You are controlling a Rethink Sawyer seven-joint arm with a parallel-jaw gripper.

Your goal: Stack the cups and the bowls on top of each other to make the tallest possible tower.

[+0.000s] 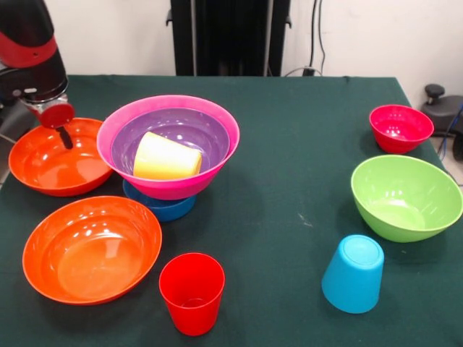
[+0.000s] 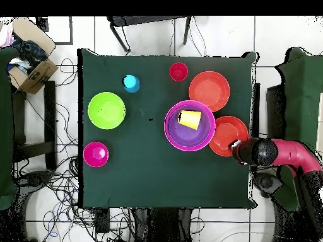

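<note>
The tower is a magenta bowl [image 1: 168, 186] holding a purple bowl [image 1: 173, 129], resting on a small blue bowl [image 1: 163, 207]. A yellow cup [image 1: 166, 157] lies on its side in the purple bowl. My gripper [image 1: 64, 134] reaches down into the far orange bowl [image 1: 43, 163] and holds nothing that I can see. A second orange bowl [image 1: 90, 249] sits nearer the camera. The red cup [image 1: 192, 293] stands upright, and the light blue cup [image 1: 352, 273] stands upside down. The lime green bowl [image 1: 405, 196] and small crimson bowl [image 1: 400, 128] sit at the right.
In the overhead view the arm [image 2: 277, 153] reaches in from the right edge beside the orange bowl [image 2: 227, 134]. The table's green cloth [image 1: 289, 166] lies bare between the tower and the green bowl. A cardboard box [image 2: 30, 69] stands off the table.
</note>
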